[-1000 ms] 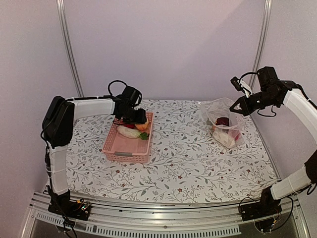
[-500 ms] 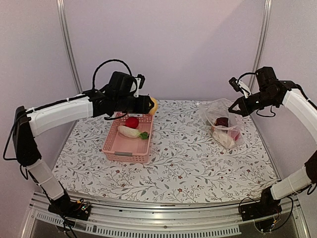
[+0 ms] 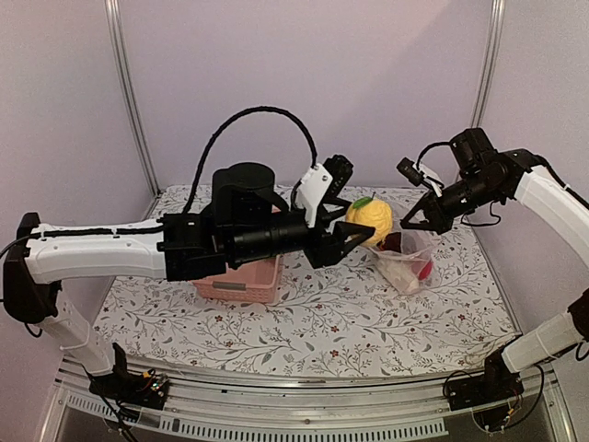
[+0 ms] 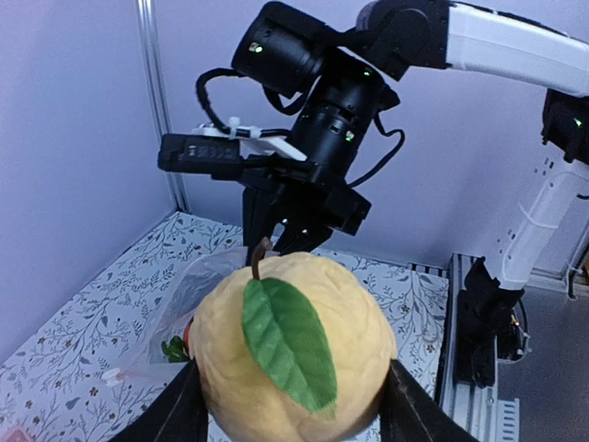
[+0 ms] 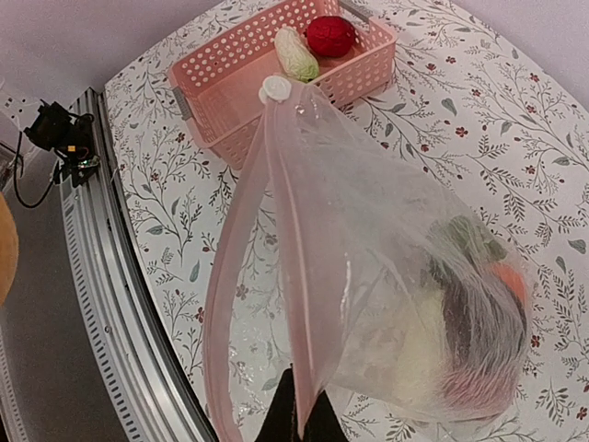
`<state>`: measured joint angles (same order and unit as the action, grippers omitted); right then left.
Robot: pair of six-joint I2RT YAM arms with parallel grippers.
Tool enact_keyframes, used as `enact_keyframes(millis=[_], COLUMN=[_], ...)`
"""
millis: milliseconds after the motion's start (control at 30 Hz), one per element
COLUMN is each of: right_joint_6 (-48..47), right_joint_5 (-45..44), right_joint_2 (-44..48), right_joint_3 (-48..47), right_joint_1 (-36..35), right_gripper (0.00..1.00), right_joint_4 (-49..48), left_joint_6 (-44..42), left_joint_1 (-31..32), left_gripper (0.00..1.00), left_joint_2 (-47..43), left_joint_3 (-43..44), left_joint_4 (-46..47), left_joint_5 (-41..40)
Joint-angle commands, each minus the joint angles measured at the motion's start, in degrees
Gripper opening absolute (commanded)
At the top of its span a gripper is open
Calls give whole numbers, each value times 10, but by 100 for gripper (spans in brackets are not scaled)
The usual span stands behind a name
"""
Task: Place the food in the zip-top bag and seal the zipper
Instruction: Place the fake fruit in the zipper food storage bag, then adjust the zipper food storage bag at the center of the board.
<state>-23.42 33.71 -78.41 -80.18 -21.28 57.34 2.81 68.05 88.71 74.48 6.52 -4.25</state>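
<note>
My left gripper (image 3: pixel 361 226) is shut on a yellow toy fruit (image 3: pixel 369 218) with a green leaf, held in the air just left of the zip-top bag (image 3: pixel 407 259). In the left wrist view the fruit (image 4: pixel 293 350) fills the space between both fingers (image 4: pixel 175 416). My right gripper (image 5: pixel 299 420) is shut on the bag's mouth edge and holds the bag (image 5: pixel 396 276) up, mouth gaping. The zipper (image 5: pixel 287 230) runs along that edge as a pinkish strip. Inside lie a dark purple piece (image 5: pixel 479 313), a whitish piece (image 5: pixel 414 359) and red and orange bits. A red round one (image 5: pixel 329 35) and a white radish (image 5: pixel 296 53) stay in the basket.
The pink slatted basket (image 5: pixel 276 64) stands left of centre on the flowered table, mostly hidden behind my left arm (image 3: pixel 138 250) in the top view. A metal rail (image 5: pixel 101 276) runs along the table's near edge.
My left arm lifted the yellow fruit out of the basket and swung right to the bag's mouth. My right gripper shifted slightly left, still holding the bag.
</note>
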Motion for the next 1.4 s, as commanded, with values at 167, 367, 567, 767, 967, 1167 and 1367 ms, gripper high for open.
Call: enact_keyframes(millis=[167, 367, 567, 767, 967, 1167, 1367], right_joint_6=[-36, -45, -43, -42, -42, -57, -68], right_joint_5=[53, 28, -2, -7, -6, 12, 28], right_joint_2=[15, 20, 9, 2, 2, 7, 7], right_joint_3=[-25, -47, -75, -83, -77, -67, -67], right_joint_1=[-17, -17, -17, -17, -17, -17, -20], right_gripper=[0, 0, 0, 0, 0, 0, 0], right_joint_4=[72, 88, 90, 90, 92, 102, 129], left_joint_6=[-99, -94, -156, -174, -247, -295, -327], left_joint_1=[45, 29, 38, 50, 60, 61, 62], left_gripper=[38, 63, 84, 87, 74, 73, 74], left_joint_2=[126, 196, 229, 159, 90, 112, 149], left_joint_3=[113, 174, 251, 186, 107, 136, 150], left_joint_4=[-32, -91, -103, -46, -128, -217, -184], left_joint_5=[-48, -191, -267, -204, -55, -54, -126])
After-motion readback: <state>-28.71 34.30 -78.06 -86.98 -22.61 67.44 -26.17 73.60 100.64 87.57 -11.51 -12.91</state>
